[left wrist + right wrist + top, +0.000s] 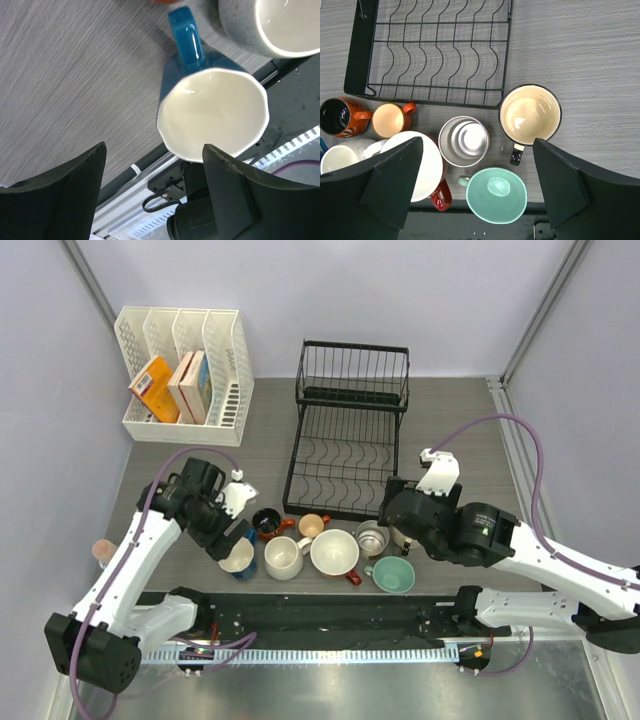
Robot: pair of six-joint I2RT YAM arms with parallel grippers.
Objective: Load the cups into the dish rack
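The black wire dish rack (pixel 345 430) stands at the back middle with no cup in it; its wavy base shows in the right wrist view (pixel 435 50). Several cups sit in front of it. My left gripper (pixel 226 537) is open and empty over a blue mug with a cream inside (pixel 212 115), which lies just ahead of its fingers. My right gripper (pixel 480 170) is open and empty above a teal cup (pixel 496 195), a steel cup (pixel 464 141) and a cream black-rimmed mug (pixel 530 112). A red mug with a white inside (pixel 417 167), a peach mug (pixel 390 120), a black-inside mug (pixel 337 116) and a white mug (pixel 284 558) sit to the left.
A white slotted file organizer (pixel 185 375) holding books stands at the back left. A small pink thing (pixel 103 551) sits at the left edge. A black rail (pixel 330 612) runs along the table's near edge, close in front of the cups.
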